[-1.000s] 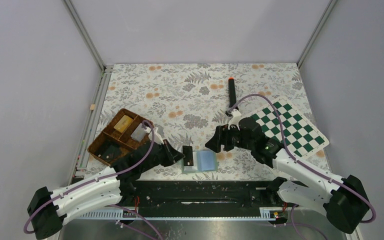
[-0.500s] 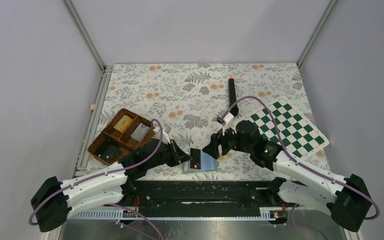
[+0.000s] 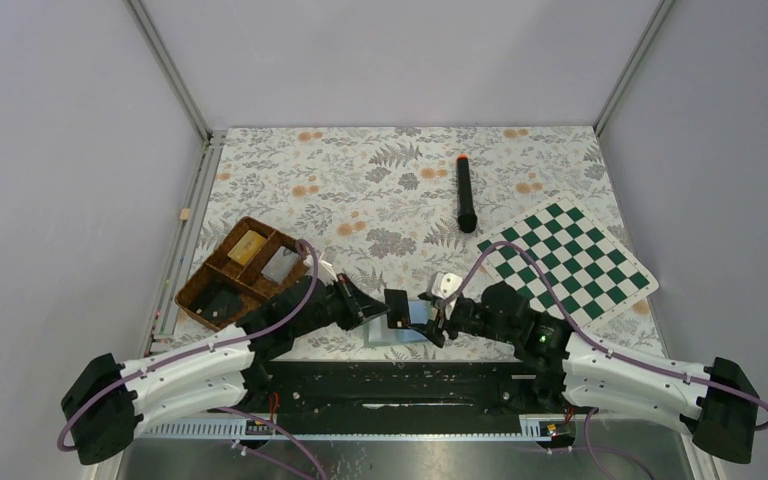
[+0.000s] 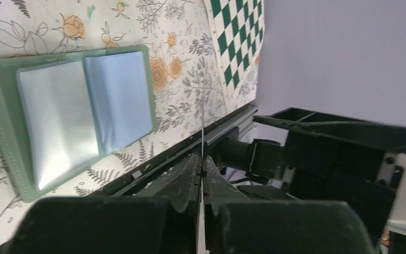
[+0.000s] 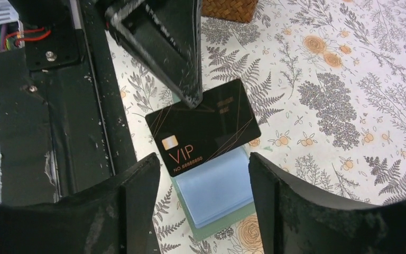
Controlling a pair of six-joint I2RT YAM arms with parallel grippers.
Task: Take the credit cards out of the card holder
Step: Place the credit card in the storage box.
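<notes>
Currently pinching a black credit card [image 5: 203,127] by the middle of one long edge with the left gripper [image 4: 201,165], clenched hard on it. Holding that card clear of the table, tilted, just above the card holder [image 4: 68,114] and partly overlapping its blue panel from the right wrist view. Showing gold "VIP" lettering, a small chip and thin gold lines on the face turned to that camera; edge-on from the left wrist, no more than a thin line rising from between the shut fingers. Flanking the card's lower end with the right gripper [image 5: 203,164], spread wide, one finger [image 5: 137,196] on each side; contact with the card impossible to judge. Lying open and flat on the floral cloth [image 3: 360,180] near the table's front edge: the sage-green holder, one silvery pale panel and one light blue panel facing up. Off to the left, beside the left arm, a brown wicker tray [image 3: 214,257] with a yellowish block [image 3: 248,245] and a flat silvery-grey card [image 3: 280,265] in separate compartments. Well apart on the right, a green-and-white chessboard [image 3: 570,262]; farther back on the cloth, a black cylindrical object with an orange tip.
</notes>
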